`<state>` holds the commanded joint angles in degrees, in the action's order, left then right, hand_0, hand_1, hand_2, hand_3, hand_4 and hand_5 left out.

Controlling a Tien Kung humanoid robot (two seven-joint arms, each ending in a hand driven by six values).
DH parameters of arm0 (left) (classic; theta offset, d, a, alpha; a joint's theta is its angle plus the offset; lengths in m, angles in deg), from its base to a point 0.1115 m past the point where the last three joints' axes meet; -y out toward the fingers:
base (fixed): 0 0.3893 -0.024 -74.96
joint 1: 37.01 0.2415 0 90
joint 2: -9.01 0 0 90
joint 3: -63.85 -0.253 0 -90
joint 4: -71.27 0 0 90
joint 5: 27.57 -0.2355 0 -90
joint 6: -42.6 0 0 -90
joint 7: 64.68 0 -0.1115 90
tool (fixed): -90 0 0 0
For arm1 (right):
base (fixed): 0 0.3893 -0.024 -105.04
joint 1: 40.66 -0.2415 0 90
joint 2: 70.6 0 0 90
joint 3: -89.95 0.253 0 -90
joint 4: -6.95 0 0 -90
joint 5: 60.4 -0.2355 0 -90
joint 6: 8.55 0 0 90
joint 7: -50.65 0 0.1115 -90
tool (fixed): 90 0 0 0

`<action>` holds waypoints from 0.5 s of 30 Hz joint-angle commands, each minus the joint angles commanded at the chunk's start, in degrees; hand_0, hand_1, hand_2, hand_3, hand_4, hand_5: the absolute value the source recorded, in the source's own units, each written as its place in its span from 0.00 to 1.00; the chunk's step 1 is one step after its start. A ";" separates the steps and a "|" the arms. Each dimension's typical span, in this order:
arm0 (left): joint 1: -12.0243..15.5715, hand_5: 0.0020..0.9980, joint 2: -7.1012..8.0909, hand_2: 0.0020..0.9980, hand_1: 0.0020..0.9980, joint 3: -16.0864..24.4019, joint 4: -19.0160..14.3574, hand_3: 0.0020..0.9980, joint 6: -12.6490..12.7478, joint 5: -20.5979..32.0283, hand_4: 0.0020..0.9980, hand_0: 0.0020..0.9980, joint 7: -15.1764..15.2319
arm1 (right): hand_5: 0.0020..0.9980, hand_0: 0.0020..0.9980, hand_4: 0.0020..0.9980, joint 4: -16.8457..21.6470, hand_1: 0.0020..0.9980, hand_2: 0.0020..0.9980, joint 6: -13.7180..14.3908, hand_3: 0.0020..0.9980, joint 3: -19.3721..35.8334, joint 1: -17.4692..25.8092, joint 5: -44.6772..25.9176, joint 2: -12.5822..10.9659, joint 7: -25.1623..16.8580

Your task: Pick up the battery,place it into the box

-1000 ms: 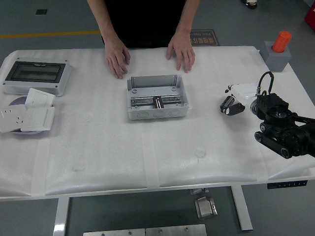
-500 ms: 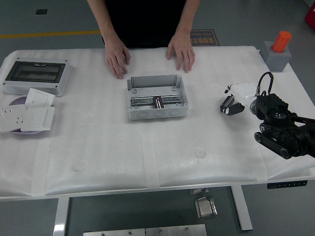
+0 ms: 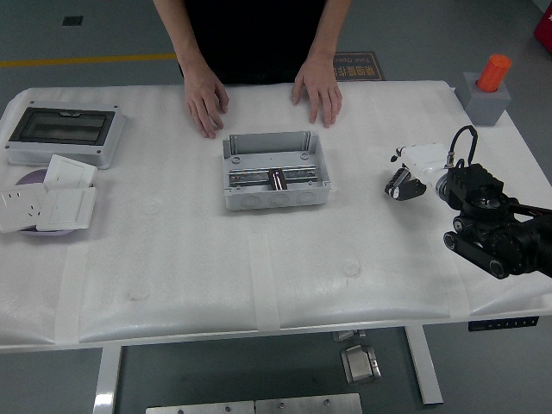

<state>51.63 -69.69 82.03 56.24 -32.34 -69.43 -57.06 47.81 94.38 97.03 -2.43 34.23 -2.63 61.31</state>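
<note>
Where visible at all, looks to sit inside the box [image 3: 272, 140] as a small dark battery [image 3: 278, 179], long axis running near-to-far. Lies well left of right hand [image 3: 405, 184]; cannot tell whether clasping anything.

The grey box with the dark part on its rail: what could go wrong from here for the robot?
1. The person's hands rest just behind the grey box; a reach there could meet them.
2. The dark part sits loose-looking on the rail and might shift if bumped.
3. The right hand is far to the box's right, so any approach crosses open table.
</note>
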 joint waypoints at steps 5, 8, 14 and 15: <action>-0.03 0.27 -0.02 0.56 0.62 0.04 0.02 0.71 -0.01 -0.03 0.63 0.59 -0.02 | 0.40 0.61 0.70 0.01 0.53 0.67 0.15 0.76 -0.08 -0.02 0.06 0.08 -0.02; -0.04 0.27 -0.02 0.56 0.62 0.05 0.04 0.71 0.00 0.00 0.63 0.59 -0.01 | 0.38 0.61 0.66 0.01 0.53 0.65 0.19 0.74 -0.13 -0.05 0.11 0.10 -0.02; -0.05 0.27 -0.03 0.57 0.62 0.10 0.03 0.71 0.03 -0.02 0.63 0.59 0.02 | 0.37 0.61 0.66 0.03 0.52 0.65 0.38 0.74 -0.18 0.03 0.24 0.13 -0.05; -0.04 0.27 -0.03 0.57 0.62 0.13 0.03 0.71 0.03 -0.04 0.63 0.59 0.02 | 0.37 0.61 0.66 0.02 0.52 0.65 0.41 0.74 -0.19 0.05 0.26 0.15 -0.06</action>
<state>51.59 -69.72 82.15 56.26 -32.31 -69.47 -57.04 47.83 94.79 96.84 -2.38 34.48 -2.48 61.25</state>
